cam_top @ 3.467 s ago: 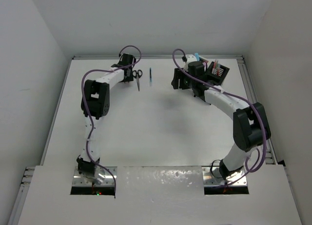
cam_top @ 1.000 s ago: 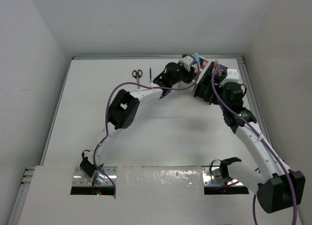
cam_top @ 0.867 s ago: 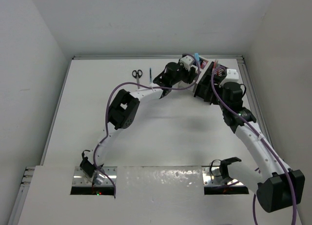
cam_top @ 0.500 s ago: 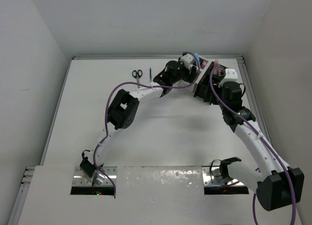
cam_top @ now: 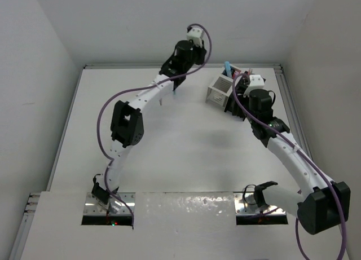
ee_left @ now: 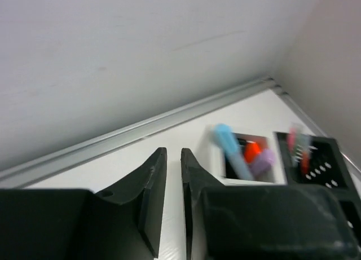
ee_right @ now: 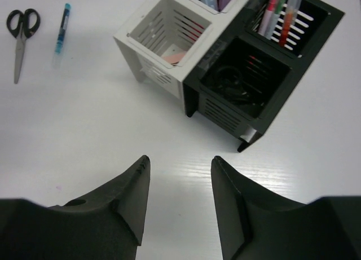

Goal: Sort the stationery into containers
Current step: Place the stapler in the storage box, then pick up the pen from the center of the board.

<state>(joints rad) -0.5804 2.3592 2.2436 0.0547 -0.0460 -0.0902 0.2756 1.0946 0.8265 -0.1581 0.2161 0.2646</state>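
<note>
Right gripper (ee_right: pixel 180 164) gapes empty before the black box (ee_right: pixel 225 110) and white box (ee_right: pixel 149 51), whose far pens are cropped. Scissors (ee_right: pixel 21 31) and blue pen (ee_right: pixel 61 26) lie at ten o'clock, hidden from above. Left gripper (ee_left: pixel 172 155), nearly closed on nothing, has lifted away from the boxes.

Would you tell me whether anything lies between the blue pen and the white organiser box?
Nothing visible does: in the right wrist view only bare table separates the blue pen from the white organiser box; the scissors lie beyond the pen.
</note>
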